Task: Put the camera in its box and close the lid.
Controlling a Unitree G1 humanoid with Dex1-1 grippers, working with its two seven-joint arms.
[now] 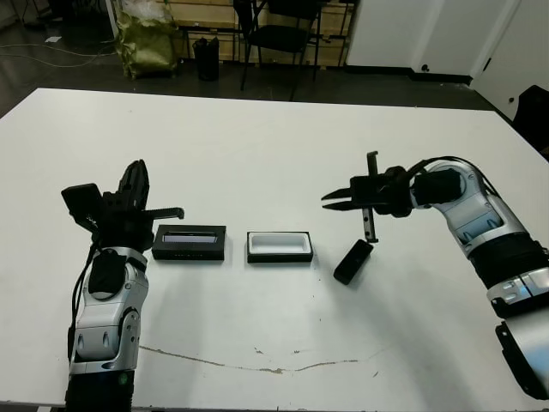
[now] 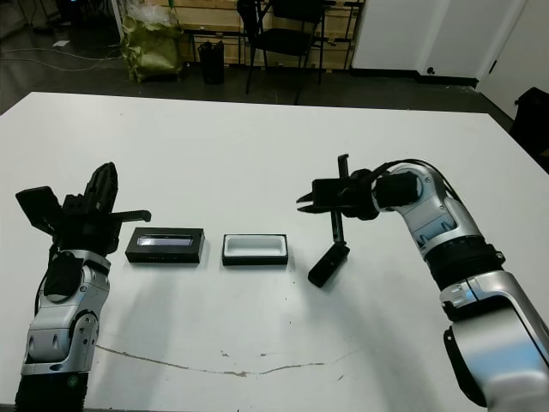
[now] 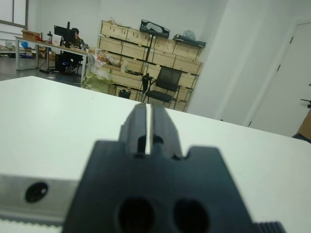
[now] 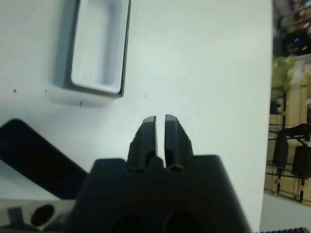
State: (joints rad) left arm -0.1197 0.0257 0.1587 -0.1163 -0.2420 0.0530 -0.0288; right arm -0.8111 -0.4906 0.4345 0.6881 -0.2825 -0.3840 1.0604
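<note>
The worktop [image 1: 257,154] is a broad white surface, bare except for three dark things in a row near its middle, with a thin brownish crack or scuff line [image 1: 257,367] running across the near part. The right gripper [image 1: 333,199] hangs above the worktop with its two fingers pressed together and nothing between them. The camera [image 1: 352,261] lies flat just below and beside that gripper, turned at an angle. Further from the right gripper, towards the left one, sits the box [image 1: 280,246], open with its white lining showing, and next to it, apart from it, lies the lid [image 1: 190,242] with its pale strip facing up. The left gripper [image 1: 135,184] is raised at the lid's outer end, close to it, fingers together and empty, pointing away over the worktop. Beyond the far edge the floor is dark; a black chair [image 1: 287,34] stands there, a bulging yellow-green bag [image 1: 147,39] and a small black bin [image 1: 206,58] beside it, with stacked wooden crates [image 3: 131,48] along a white wall.
</note>
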